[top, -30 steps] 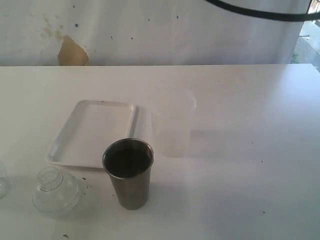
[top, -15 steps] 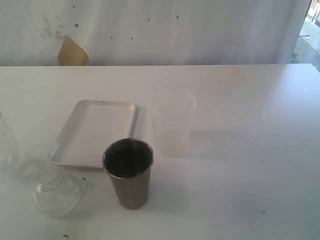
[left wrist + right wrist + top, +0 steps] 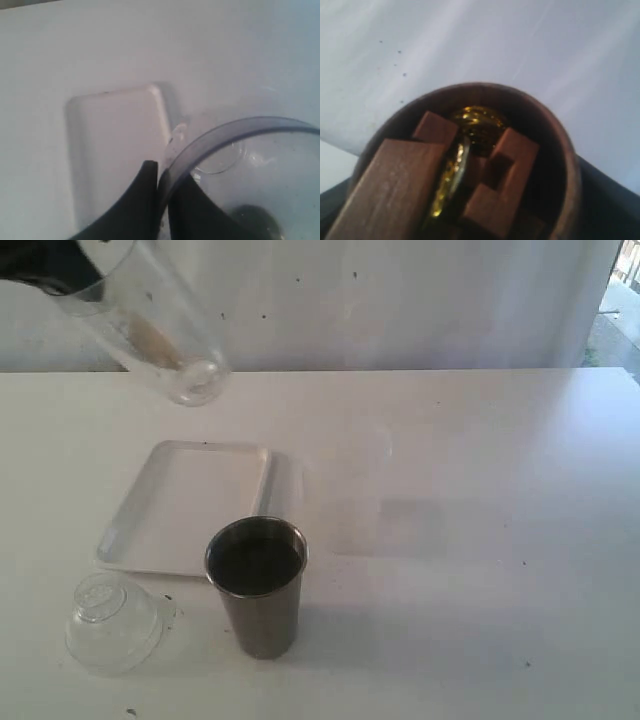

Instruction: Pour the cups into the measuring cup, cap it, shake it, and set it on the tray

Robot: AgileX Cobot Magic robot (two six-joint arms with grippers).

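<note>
Our left pincer (image 3: pixel 162 200) clamps the tilted measuring cup (image 3: pixel 150 330), our right pincer (image 3: pixel 470 210) grips the wooden cup (image 3: pixel 560 150); next we must level the first, then pour

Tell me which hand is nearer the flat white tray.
Left. The left hand, gripping the clear cylindrical measuring cup, hangs raised close to the flat white tray; the right hand, holding the reddish-brown wooden cup, is outside the exterior view.

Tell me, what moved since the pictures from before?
The measuring cup rose from low at the exterior view's left edge to the top left. It now hangs tilted in the air, pinched at its rim by the left end effector. The steel tumbler, tray and domed lid stayed put.
</note>
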